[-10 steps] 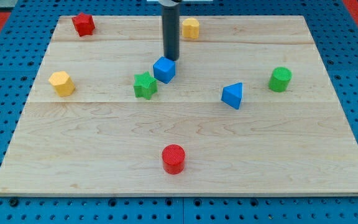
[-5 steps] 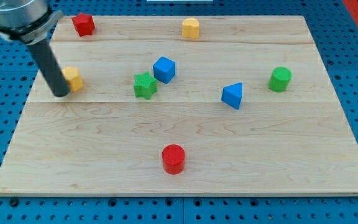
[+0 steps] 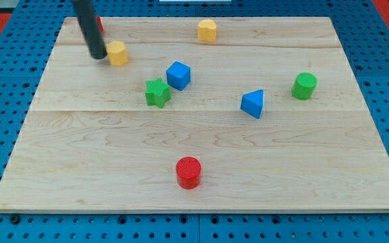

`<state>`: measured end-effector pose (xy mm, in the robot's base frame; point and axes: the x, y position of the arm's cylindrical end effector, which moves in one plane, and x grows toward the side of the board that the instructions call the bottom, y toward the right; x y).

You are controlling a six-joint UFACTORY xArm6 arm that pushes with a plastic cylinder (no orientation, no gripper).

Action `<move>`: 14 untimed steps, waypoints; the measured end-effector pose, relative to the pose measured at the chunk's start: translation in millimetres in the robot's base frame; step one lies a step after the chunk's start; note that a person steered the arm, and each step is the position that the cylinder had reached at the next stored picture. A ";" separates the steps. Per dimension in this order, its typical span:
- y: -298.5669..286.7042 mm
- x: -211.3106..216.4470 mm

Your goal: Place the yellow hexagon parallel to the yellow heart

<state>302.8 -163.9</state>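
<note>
The yellow hexagon (image 3: 117, 52) lies on the wooden board (image 3: 201, 169) near the view's upper left. The yellow heart (image 3: 207, 30) sits near the top edge, to the right of the hexagon and a little higher. My tip (image 3: 97, 56) stands just left of the hexagon, touching or nearly touching it. The rod rises up and to the left and covers most of the red block (image 3: 99, 24) in the top left corner.
A blue cube (image 3: 178, 75) and a green star (image 3: 157, 92) sit side by side near the middle. A blue triangular block (image 3: 252, 103) and a green cylinder (image 3: 304, 86) lie on the right. A red cylinder (image 3: 188, 172) is near the bottom.
My tip went from beside the blue cube to the left side of the hexagon, then moved up and right. The yellow hexagon slid up and to the right with it.
</note>
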 end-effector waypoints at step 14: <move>277.7 -64.8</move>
<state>238.0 113.8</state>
